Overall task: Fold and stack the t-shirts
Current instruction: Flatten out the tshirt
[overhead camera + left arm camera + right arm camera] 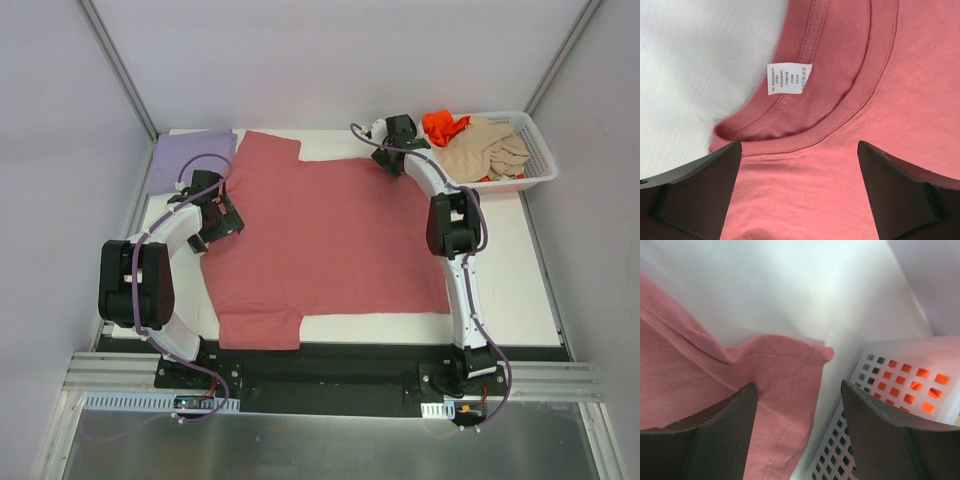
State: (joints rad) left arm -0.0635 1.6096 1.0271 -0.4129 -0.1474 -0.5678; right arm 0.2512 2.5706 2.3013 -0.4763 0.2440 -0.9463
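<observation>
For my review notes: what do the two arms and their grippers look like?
Both the left arm and right arm have white curved link shells with bulky black joint housings, and a thin lavender cable runs along each. The left gripper and right gripper carry dark, matte, wedge-shaped fingers. No markings are legible.

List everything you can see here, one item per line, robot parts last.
rose-red t-shirt: one, dusty red, spread flat in the middle
lavender t-shirt: one, purple, far left corner
basket: one, white mesh, far right corner
beige t-shirt: one, beige, bunched in basket
orange t-shirt: one, bright orange, in basket beside the beige one
neck label: one, white, inside red shirt's collar
table: one, white, under everything
left gripper: one, black, open above the collar
right gripper: one, black, open at red shirt's far hem corner, beside basket
</observation>
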